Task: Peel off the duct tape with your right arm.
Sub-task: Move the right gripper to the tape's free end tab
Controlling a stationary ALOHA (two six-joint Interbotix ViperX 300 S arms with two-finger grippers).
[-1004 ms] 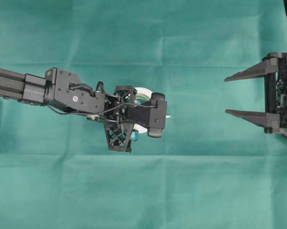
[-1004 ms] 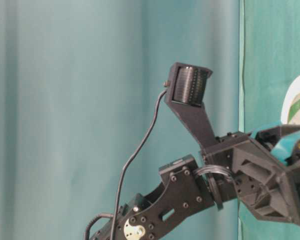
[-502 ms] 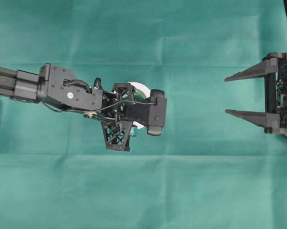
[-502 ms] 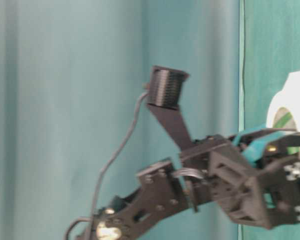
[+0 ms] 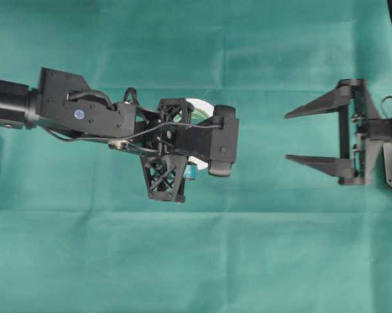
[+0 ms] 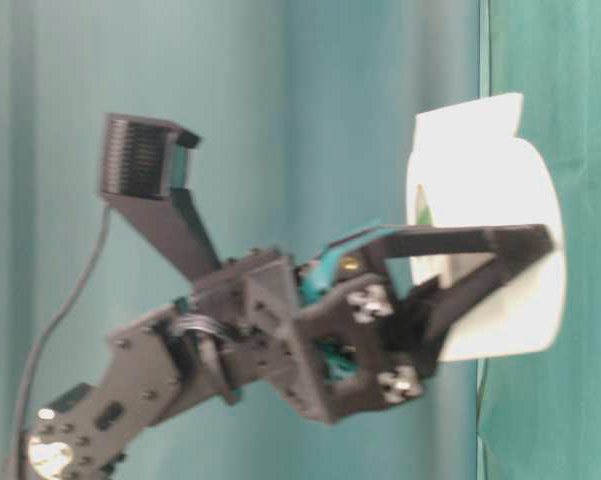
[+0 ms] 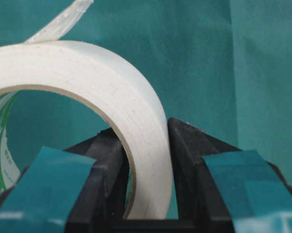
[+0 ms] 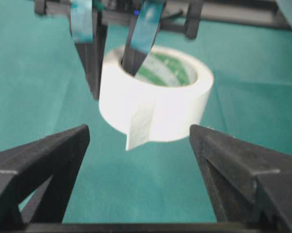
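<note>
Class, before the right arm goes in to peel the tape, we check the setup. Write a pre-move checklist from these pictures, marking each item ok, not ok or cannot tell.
1. Left claw clamps the wall of the duct tape, one finger inside the core, one outside: ok.
2. Roll is lifted off the green cloth: ok, judging by the table-level view.
3. Loose strip end hangs free on the side facing the right claw: ok.
4. Right claw is open wide enough to take the strip: ok.
5. Right claw has reached the strip: not ok, a gap remains.
6. Grip is firm enough to resist the pull: cannot tell.
</note>
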